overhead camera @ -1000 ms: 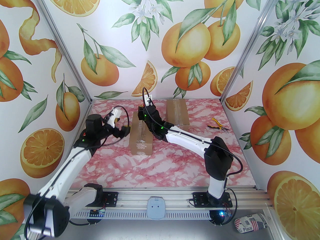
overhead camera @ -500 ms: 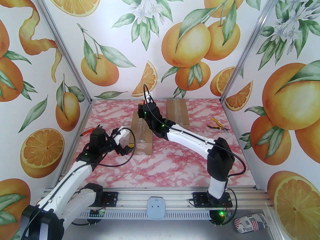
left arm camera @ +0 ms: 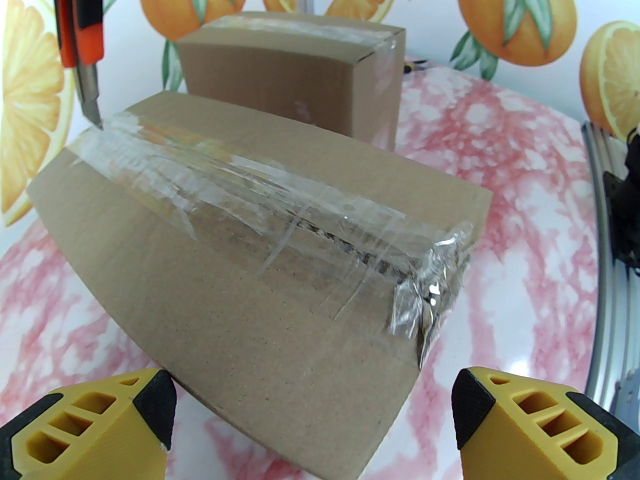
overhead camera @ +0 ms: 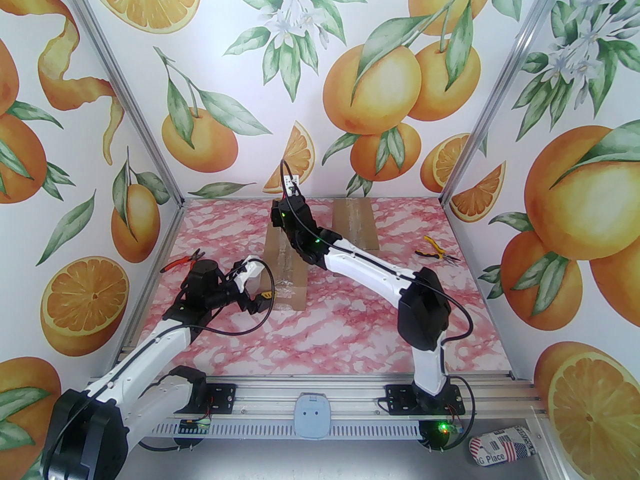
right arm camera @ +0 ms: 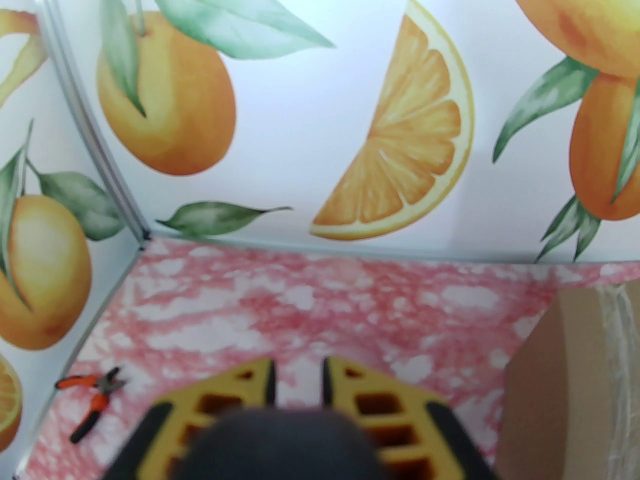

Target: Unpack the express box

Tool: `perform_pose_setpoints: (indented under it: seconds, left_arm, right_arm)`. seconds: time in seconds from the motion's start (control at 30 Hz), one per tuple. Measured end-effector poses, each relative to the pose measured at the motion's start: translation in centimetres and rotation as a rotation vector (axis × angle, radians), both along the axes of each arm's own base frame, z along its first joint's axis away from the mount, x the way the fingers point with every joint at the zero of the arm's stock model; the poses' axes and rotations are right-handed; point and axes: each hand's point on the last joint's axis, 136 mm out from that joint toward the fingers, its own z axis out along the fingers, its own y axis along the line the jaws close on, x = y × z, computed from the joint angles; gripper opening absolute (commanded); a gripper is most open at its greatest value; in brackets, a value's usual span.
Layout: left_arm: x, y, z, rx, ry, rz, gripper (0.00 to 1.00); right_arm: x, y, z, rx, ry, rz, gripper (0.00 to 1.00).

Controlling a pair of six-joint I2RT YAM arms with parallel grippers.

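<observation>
The express box (left arm camera: pixel 260 248) is brown cardboard with clear tape along its top seam, and it lies lengthwise mid-table (overhead camera: pixel 286 273). My left gripper (left arm camera: pixel 312 418) is open, its yellow fingers (left arm camera: pixel 95 423) spread wide just short of the box's near end, holding nothing; from above it sits at the box's near left corner (overhead camera: pixel 262 302). My right gripper (overhead camera: pixel 280 210) hangs over the box's far end, shut on an orange and black utility knife (left arm camera: pixel 82 43). The blade tip touches the far end of the tape. In the right wrist view its fingers (right arm camera: pixel 235 393) stand close together.
A second taped cardboard box (overhead camera: pixel 355 223) stands behind and to the right, also seen from the wrists (left arm camera: pixel 290 73) (right arm camera: pixel 575 368). Orange-handled pliers (overhead camera: pixel 182 263) lie near the left wall. Yellow-handled pliers (overhead camera: pixel 434 251) lie at the right.
My left arm has drawn back from the box's left side to its near left corner, uncovering the orange pliers. The right gripper has shifted slightly toward the box's far end.
</observation>
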Motion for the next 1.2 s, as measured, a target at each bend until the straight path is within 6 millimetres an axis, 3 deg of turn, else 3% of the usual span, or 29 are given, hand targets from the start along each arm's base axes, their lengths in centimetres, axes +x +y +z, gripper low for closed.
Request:
perform_pose_setpoints:
  seconds: [0.2, 0.7, 0.8, 0.97, 1.1, 1.2]
  left_arm:
    - [-0.4, -0.7, -0.8, -0.007, 0.038, -0.034, 0.93]
    - [-0.1, -1.3, -2.0, 0.085, 0.007, 0.001, 0.96]
    - [0.0, -1.3, -1.2, 0.158, -0.104, 0.015, 0.97]
    - [0.1, -1.0, 2.2, 0.24, -0.34, 0.037, 0.98]
    - [0.3, -0.9, 1.9, 0.32, -0.407, 0.022, 0.96]
    - [0.2, -1.4, 0.4, 0.388, -0.412, -0.032, 0.93]
  right_arm:
    - [1.6, -0.7, -0.5, -0.034, 0.003, -0.037, 0.01]
    - [2.8, -1.4, -1.6, -0.078, 0.006, -0.049, 0.01]
    - [2.8, -1.1, -1.3, -0.069, -0.008, -0.034, 0.01]
    - [2.8, -0.8, -1.0, -0.06, -0.021, -0.017, 0.01]
    - [2.9, -0.7, -0.6, -0.048, -0.032, -0.015, 0.01]
    - [2.9, -0.6, -0.4, -0.046, -0.039, -0.014, 0.01]
